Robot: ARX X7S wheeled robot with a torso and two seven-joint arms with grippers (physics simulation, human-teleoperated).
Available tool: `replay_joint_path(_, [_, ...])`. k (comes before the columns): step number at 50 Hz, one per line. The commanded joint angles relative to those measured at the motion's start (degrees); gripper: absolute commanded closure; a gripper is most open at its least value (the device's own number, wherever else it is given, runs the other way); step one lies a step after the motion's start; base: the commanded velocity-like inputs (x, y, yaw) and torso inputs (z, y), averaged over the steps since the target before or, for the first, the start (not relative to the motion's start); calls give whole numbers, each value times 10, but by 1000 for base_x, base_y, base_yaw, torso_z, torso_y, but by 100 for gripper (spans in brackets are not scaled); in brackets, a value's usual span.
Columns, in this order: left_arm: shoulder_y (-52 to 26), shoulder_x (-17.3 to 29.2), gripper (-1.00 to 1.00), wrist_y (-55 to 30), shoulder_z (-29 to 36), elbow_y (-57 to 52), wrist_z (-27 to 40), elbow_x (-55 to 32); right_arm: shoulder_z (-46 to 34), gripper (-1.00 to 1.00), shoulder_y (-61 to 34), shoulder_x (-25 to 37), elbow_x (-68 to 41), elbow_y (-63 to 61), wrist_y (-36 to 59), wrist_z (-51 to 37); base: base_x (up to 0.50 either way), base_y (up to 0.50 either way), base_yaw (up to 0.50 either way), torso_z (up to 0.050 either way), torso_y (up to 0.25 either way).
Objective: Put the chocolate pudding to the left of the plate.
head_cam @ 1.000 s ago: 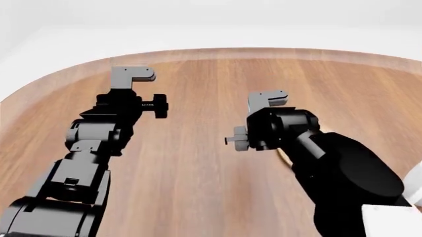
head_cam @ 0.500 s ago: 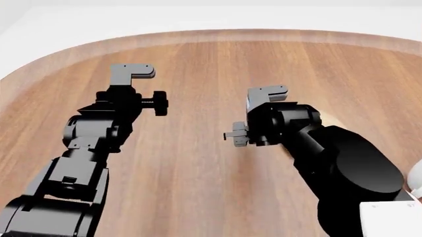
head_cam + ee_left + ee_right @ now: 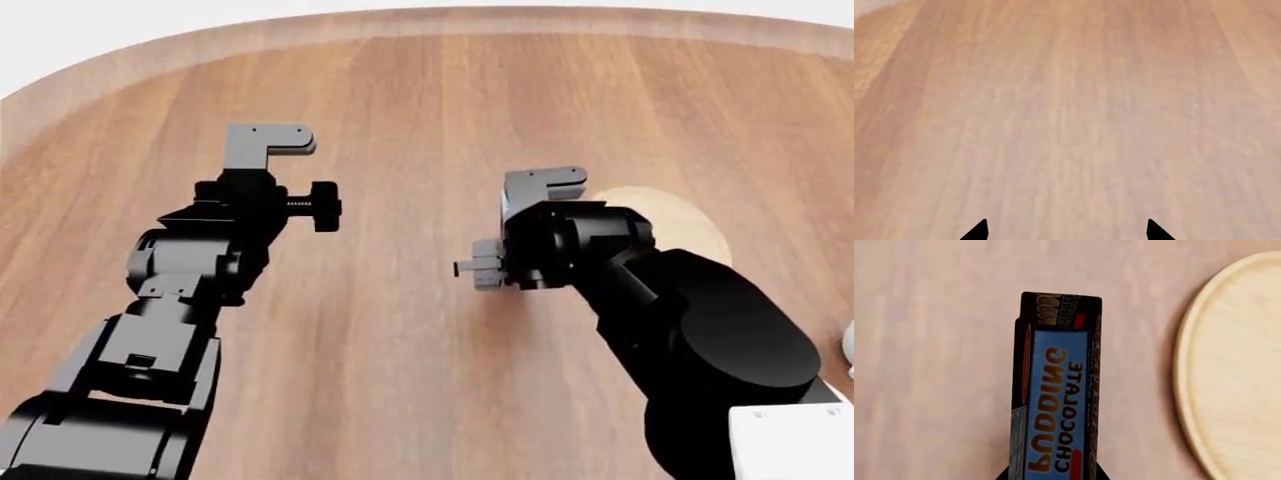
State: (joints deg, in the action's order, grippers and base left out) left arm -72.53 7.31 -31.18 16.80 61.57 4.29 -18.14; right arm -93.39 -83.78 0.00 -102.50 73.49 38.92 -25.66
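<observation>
In the right wrist view the chocolate pudding point(image 3: 1056, 390), a thin dark brown and red carton with a light blue printed face, sticks out from my right gripper point(image 3: 1053, 475), which is shut on its lower end. The plate point(image 3: 1237, 370), a light-tan wooden disc with a thin rim, lies beside the carton with a strip of bare wood between them. Whether the carton touches the table cannot be told. In the head view the plate point(image 3: 674, 225) shows partly behind the right arm and the carton shows partly, as a light blue strip at the right gripper. My left gripper point(image 3: 1067, 235) is open over bare wood.
The wooden table point(image 3: 400, 120) has a curved far edge with white floor beyond. A small pale rounded object point(image 3: 845, 345) peeks in at the right edge of the head view. Both black arms reach forward over the table.
The head view has shifted: the table's far edge now sits higher in the picture. The plate, earlier a sliver under the right arm, now shows to the right of the right gripper.
</observation>
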Motion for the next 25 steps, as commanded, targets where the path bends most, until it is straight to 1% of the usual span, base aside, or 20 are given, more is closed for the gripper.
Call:
replay_joint_path(1, [2, 2, -100, -3, 0, -9, 0, -3, -4, 100, -7, 0, 4, 1, -2, 4, 0, 0, 0, 0, 0])
replay_joint_path(15, [10, 7, -100, -20, 2, -38, 3, -8, -14, 100, -1, 0, 4, 11, 11, 16, 0, 0, 0, 0, 0])
replay_joint_path(25, [6, 6, -100, -11, 5, -24, -1, -7, -28, 100, 3, 0, -7, 15, 16, 24, 0, 0, 0, 0, 0])
